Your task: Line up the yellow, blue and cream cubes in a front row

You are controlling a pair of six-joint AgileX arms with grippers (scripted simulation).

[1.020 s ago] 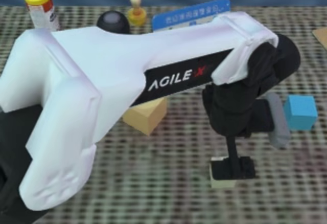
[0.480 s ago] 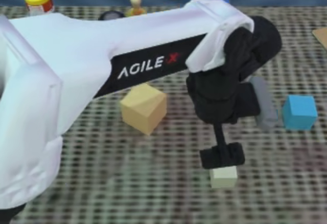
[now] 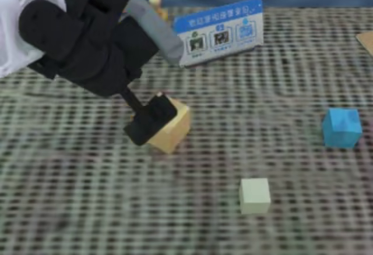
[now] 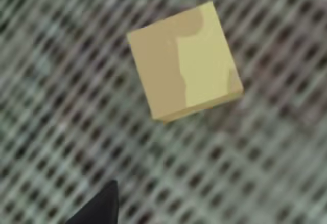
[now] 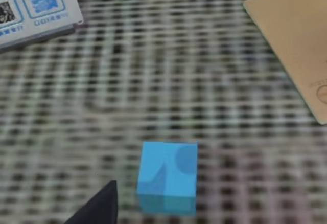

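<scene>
The mustard-yellow cube (image 3: pixel 176 131) sits left of centre, turned at an angle. My left gripper (image 3: pixel 150 118) hovers open over its near-left part and holds nothing. In the left wrist view the yellow cube (image 4: pixel 184 63) lies whole on the mat, with one dark fingertip (image 4: pixel 99 208) at the frame's edge. The small cream cube (image 3: pixel 254 195) rests alone near the front, right of centre. The blue cube (image 3: pixel 342 127) stands at the right. The right arm is outside the top view; its wrist view shows the blue cube (image 5: pixel 168 178) close beside one fingertip (image 5: pixel 99 208), untouched.
A blue-and-white sign card (image 3: pixel 220 31) leans at the back centre. A small wooden peg figure (image 3: pixel 154 0) peeks out behind my left arm. A tan board (image 5: pixel 296 45) lies at the far right edge. The woven mat covers the table.
My left arm has let go of the cream cube near the front, lifted off, and swung left and back to above the yellow cube. The cream cube stays where it was set.
</scene>
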